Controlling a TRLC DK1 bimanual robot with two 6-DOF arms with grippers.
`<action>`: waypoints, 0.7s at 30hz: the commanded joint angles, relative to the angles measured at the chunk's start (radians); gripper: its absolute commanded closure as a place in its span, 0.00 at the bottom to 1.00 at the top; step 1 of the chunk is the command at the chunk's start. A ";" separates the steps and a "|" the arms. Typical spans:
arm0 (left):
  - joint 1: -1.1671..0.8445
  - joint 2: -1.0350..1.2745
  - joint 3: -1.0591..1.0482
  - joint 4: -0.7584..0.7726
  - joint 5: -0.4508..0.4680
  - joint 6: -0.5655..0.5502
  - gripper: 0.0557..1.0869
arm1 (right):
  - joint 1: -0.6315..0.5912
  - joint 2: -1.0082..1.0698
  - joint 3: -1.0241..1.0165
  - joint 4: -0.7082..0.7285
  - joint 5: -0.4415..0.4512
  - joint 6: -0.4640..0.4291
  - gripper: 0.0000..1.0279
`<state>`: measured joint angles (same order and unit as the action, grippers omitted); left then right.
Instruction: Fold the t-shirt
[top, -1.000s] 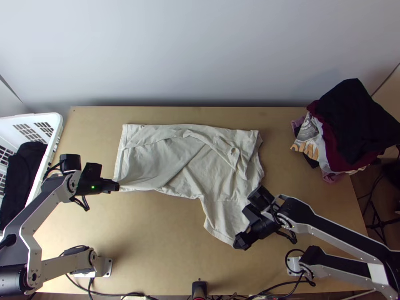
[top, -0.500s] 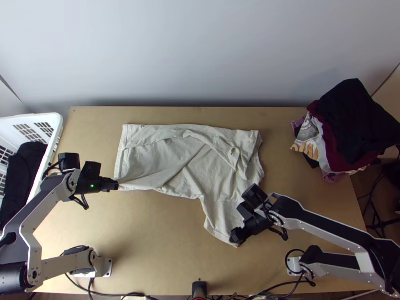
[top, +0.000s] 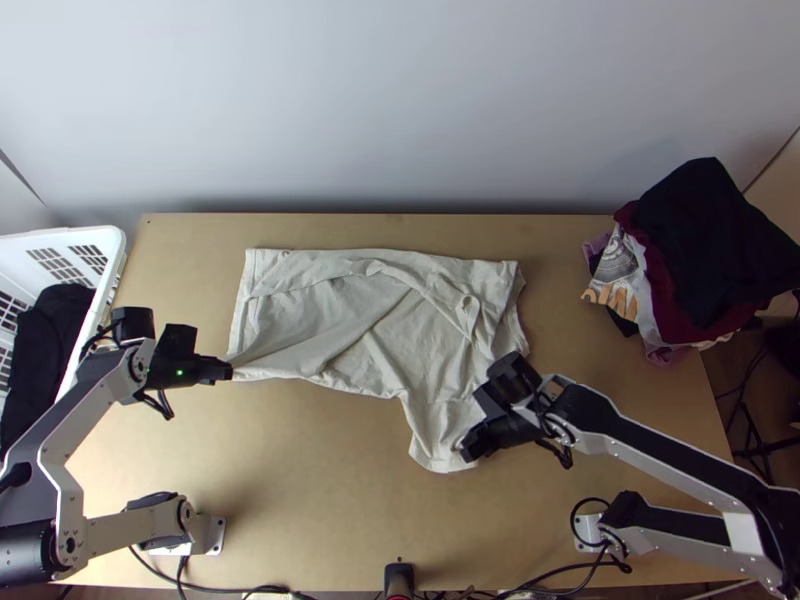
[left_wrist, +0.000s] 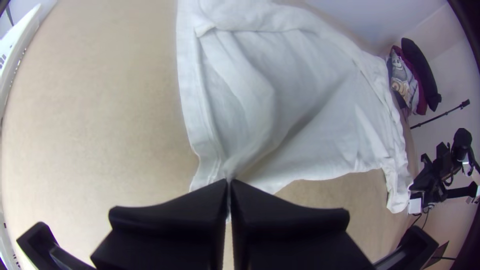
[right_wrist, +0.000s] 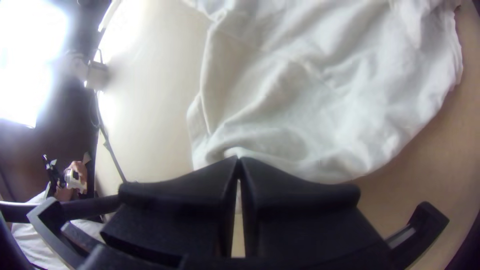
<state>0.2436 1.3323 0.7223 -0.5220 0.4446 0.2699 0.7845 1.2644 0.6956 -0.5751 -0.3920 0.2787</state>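
The cream t-shirt (top: 330, 320) lies wrinkled and partly folded over along its far side, with a sleeve toward the near edge. My left gripper (top: 228, 372) is at its near left corner. In the left wrist view, the left gripper (left_wrist: 229, 184) is shut on that hem corner of the shirt (left_wrist: 320, 100). My right gripper (top: 468, 448) sits at the sleeve's end, low over the table. Seen from the right wrist, the right gripper (right_wrist: 239, 162) is shut on the sleeve edge, and the shirt (right_wrist: 310, 95) bunches up beside the fingertips.
A white basket (top: 112, 262) with dark cloth (top: 48, 350) stands at the left edge. On the right a pile of clothes (top: 700, 250) overhangs the table's far right corner. Bare wood of the table (top: 300, 460) lies between the arms' bases.
My right gripper has moved up the picture and slightly left, drawing the sleeve's end with it. My left gripper has shifted slightly left, and the held corner has moved along.
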 joint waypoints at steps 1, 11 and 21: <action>0.034 -0.024 0.042 -0.032 0.011 -0.018 0.91 | -0.067 -0.060 0.110 -0.083 0.004 -0.003 0.97; 0.049 0.019 0.252 0.010 0.017 -0.232 0.93 | -0.301 -0.016 0.315 -0.008 0.004 -0.009 0.97; -0.007 0.174 0.401 0.010 0.017 -0.327 0.94 | -0.447 0.173 0.505 0.089 0.001 0.014 0.97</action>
<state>0.2672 1.4250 1.0298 -0.5171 0.4603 0.0048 0.4389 1.3334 1.0836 -0.5579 -0.3893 0.2653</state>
